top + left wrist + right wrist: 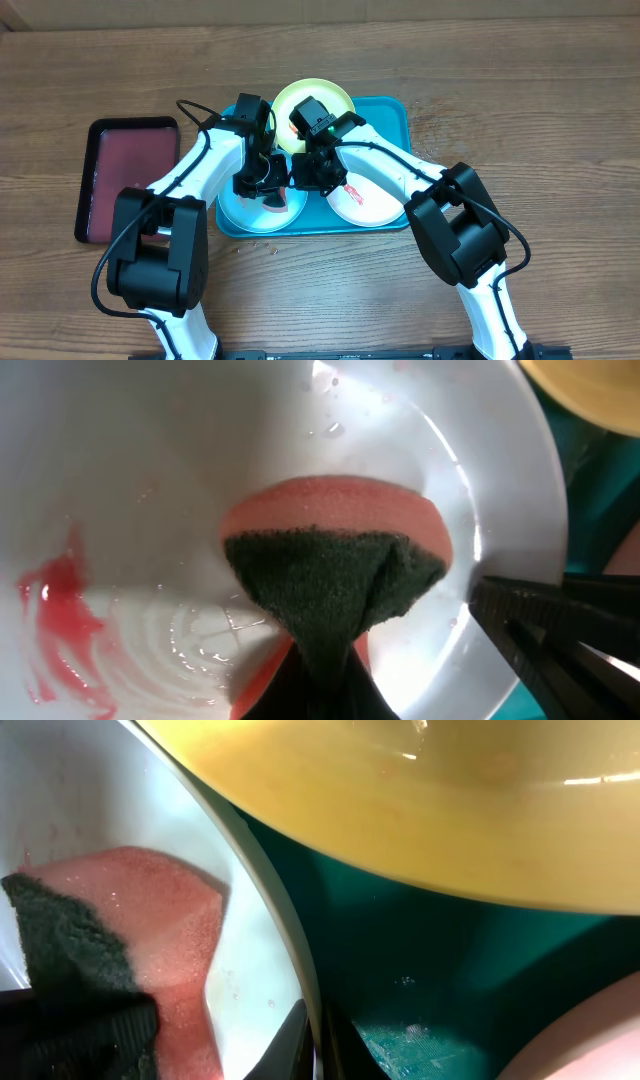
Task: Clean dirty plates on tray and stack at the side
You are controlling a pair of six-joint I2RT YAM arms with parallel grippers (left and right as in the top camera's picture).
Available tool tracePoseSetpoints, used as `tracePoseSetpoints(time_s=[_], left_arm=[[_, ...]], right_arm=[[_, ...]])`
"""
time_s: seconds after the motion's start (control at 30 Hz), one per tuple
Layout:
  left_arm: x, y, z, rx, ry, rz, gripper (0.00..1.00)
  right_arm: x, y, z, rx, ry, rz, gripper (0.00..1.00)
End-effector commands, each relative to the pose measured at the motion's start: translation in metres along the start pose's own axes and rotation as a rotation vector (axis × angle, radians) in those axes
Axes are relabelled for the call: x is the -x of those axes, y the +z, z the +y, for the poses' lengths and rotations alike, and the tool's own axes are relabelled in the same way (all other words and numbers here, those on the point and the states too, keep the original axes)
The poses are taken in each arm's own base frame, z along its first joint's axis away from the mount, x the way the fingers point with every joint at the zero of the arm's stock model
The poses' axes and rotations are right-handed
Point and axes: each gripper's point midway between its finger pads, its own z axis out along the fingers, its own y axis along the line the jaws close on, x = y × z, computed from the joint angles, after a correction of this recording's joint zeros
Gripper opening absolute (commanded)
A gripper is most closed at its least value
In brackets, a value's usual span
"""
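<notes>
The turquoise tray (395, 110) holds three plates: yellow-green (300, 100) at the back, light blue (235, 212) front left, white (365, 205) front right. My left gripper (262, 185) is shut on a pink sponge (335, 550) with a dark green scouring face, pressed on the light blue plate (150, 460). A red smear (55, 610) and wet streaks lie beside it. My right gripper (318, 1045) is shut on that plate's rim (290, 950); it also shows in the overhead view (300, 178).
A dark red, black-rimmed tray (125, 170) lies on the wooden table left of the turquoise one. The yellow-green plate (400, 810) lies close behind the right gripper. The white plate's edge (590, 1040) is at the right. A few crumbs lie before the tray (265, 243).
</notes>
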Motion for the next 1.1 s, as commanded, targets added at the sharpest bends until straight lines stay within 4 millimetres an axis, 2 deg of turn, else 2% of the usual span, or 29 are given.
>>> tracePoseSetpoints(time_s=[0.0, 0.13, 0.23, 0.43, 0.6, 0.7, 0.77, 0.83, 1.07], left_arm=[[-0.004, 0.012, 0.023, 0.122, -0.017, 0.006, 0.04], [-0.005, 0.010, 0.066, 0.347, -0.093, -0.028, 0.04], [-0.006, 0.002, 0.088, 0.452, -0.109, -0.037, 0.04], [-0.008, -0.006, 0.112, 0.504, -0.154, -0.024, 0.04], [0.008, -0.020, 0.130, 0.559, -0.181, -0.078, 0.04], [0.025, -0.017, 0.117, 0.475, -0.171, -0.125, 0.04], [0.032, -0.010, 0.100, 0.374, -0.154, -0.135, 0.04], [0.040, -0.002, 0.072, 0.210, -0.131, -0.145, 0.04], [0.050, 0.001, 0.010, -0.128, -0.071, -0.146, 0.04]], right_arm=[[-0.004, 0.015, -0.007, -0.028, 0.005, 0.027, 0.04], [-0.006, 0.015, -0.008, -0.032, 0.003, 0.033, 0.04], [-0.007, 0.015, -0.008, -0.034, 0.004, 0.036, 0.04], [-0.007, 0.015, -0.008, -0.034, -0.004, 0.036, 0.04], [-0.006, 0.015, -0.008, -0.034, -0.004, 0.035, 0.04], [-0.006, 0.015, -0.008, -0.032, -0.004, 0.032, 0.04], [-0.006, 0.015, -0.008, -0.032, -0.004, 0.033, 0.04], [-0.006, 0.015, -0.008, -0.032, -0.004, 0.033, 0.04], [-0.006, 0.015, -0.008, -0.032, -0.005, 0.033, 0.04]])
